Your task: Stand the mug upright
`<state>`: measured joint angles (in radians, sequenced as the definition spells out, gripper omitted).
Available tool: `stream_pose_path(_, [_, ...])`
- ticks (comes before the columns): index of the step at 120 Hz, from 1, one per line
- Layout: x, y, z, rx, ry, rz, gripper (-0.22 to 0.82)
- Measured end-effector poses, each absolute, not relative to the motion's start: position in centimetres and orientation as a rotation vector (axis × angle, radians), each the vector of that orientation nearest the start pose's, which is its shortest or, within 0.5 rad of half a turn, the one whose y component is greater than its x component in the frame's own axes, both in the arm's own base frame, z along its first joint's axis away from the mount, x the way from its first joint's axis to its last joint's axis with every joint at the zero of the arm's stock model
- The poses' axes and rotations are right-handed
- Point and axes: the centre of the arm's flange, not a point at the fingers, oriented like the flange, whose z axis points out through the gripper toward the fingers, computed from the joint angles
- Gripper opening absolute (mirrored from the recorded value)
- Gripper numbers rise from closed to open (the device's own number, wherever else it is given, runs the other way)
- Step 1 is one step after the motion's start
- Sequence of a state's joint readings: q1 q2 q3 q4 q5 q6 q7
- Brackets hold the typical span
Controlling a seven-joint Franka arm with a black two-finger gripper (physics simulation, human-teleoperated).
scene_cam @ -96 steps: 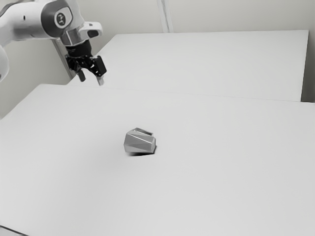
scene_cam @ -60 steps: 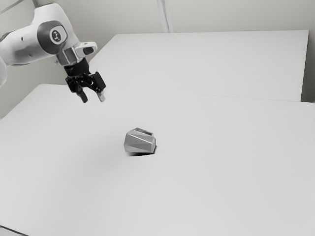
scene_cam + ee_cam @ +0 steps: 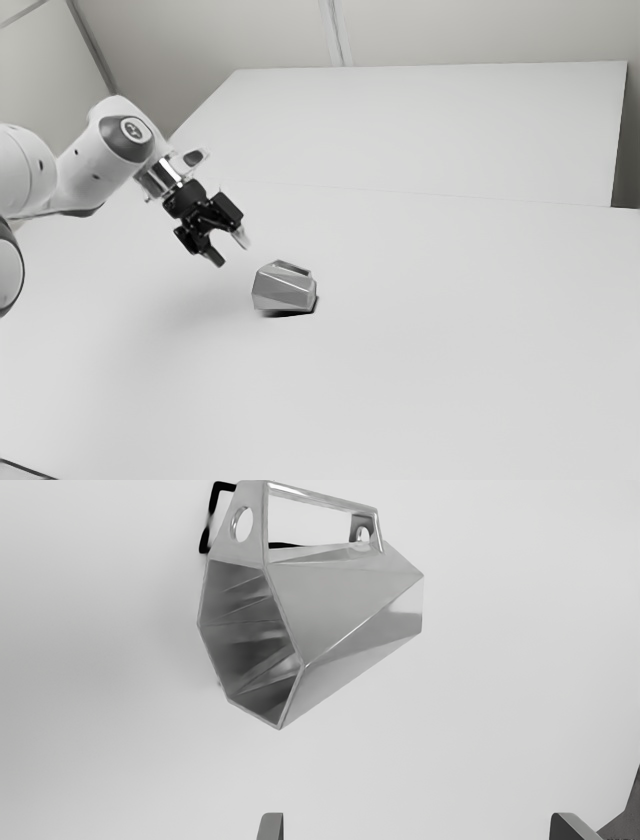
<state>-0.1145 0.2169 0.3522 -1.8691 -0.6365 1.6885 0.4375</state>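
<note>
In the exterior view my gripper (image 3: 231, 252) hangs above the table, up and to the exterior view's left of the silver faceted mug (image 3: 284, 288), apart from it. The mug lies on its side on the white table. From the wrist view, the mug (image 3: 345, 605) shows its dark open mouth and an angular handle with round holes, standing off the body's side. My gripper (image 3: 416, 825) is open, its two fingers wide apart with only table surface between them.
The white table (image 3: 430, 380) stretches around the mug. Behind it stands another pale surface (image 3: 430, 130), and a thin dark line crosses the exterior view's lower left corner.
My gripper has come down and toward the exterior view's right, nearer the mug, and its hand has tilted. The mug has stayed where it was.
</note>
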Motion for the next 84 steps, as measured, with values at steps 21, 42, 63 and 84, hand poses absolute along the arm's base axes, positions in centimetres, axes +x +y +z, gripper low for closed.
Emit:
stream_pose_path(21, [58.2, 8.0, 36.4, 2.484, 0.029, -0.159, 0.58])
stream_pose_path(42, [59.9, 8.0, 34.2, 2.484, 0.035, -0.080, 0.58])
stream_pose_path(63, [59.9, 7.0, 32.1, 2.457, 0.037, -0.064, 0.58])
stream_pose_path(84, [59.0, 5.4, 31.4, 2.423, 0.024, -0.058, 0.57])
